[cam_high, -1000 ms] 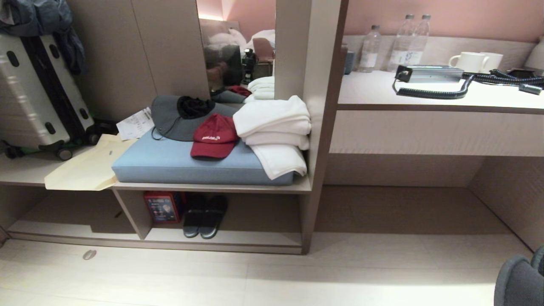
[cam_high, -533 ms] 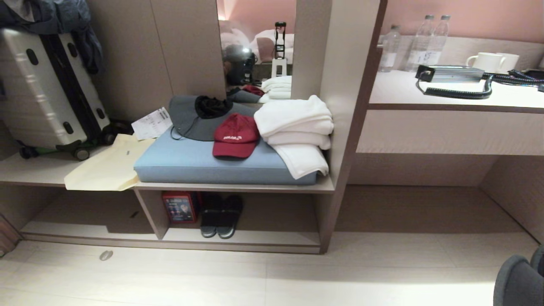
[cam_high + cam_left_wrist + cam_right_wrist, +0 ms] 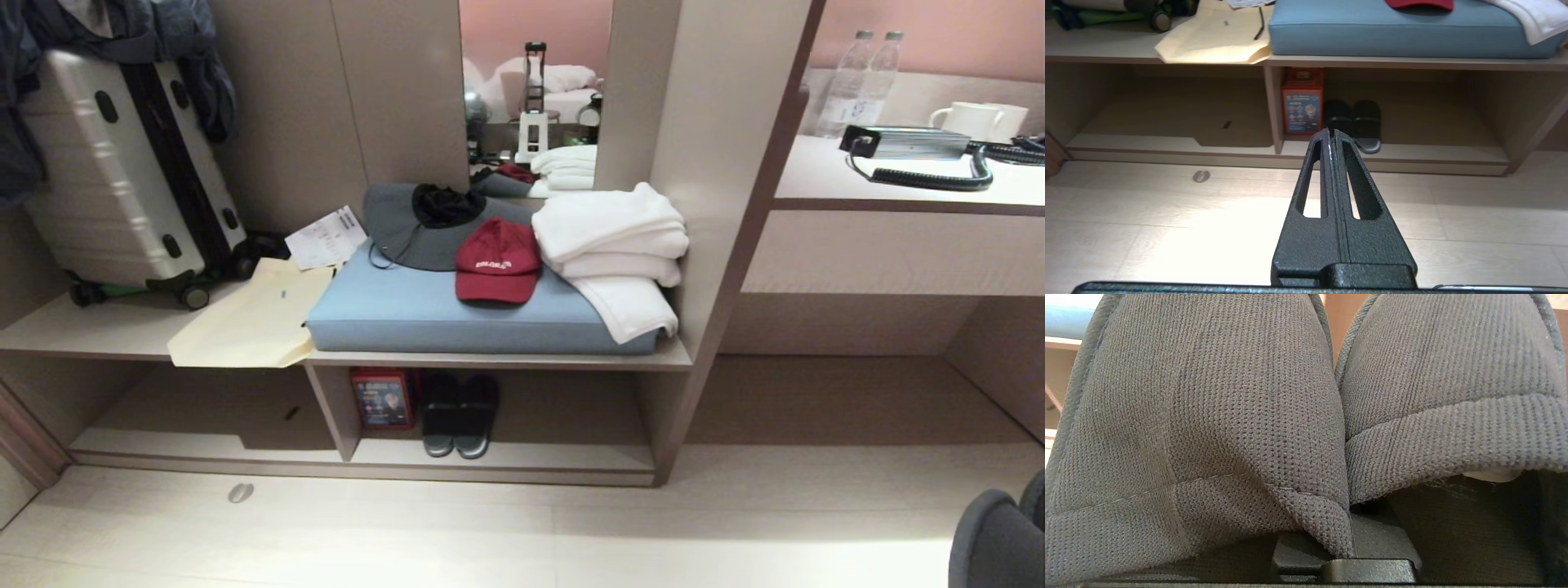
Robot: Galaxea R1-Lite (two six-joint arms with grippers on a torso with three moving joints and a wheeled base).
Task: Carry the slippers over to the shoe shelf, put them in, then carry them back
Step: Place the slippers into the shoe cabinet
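Observation:
The slippers (image 3: 459, 412), dark open-toe slides, stand side by side in the shoe shelf (image 3: 531, 459) next to a red box (image 3: 381, 398). The left wrist view shows them (image 3: 1359, 122) too, beyond my left gripper (image 3: 1329, 131), which is shut and empty above the floor. My right gripper (image 3: 1355, 539) is shut on a grey knit closed-toe pair (image 3: 1216, 408) that fills its view and hides the fingers. That pair (image 3: 996, 539) peeks in at the bottom right corner of the head view.
On the bench above lie a blue cushion (image 3: 441, 314), a red cap (image 3: 496, 261), a grey hat (image 3: 408, 233) and folded white towels (image 3: 612, 245). A suitcase (image 3: 122, 163) and paper bag (image 3: 253, 322) sit to the left. A desk (image 3: 898, 175) with bottles and cups stands right.
The whole head view has shifted to the right, so the camera has moved. Nothing in the scene has moved, and the grey pair stays at the bottom right corner.

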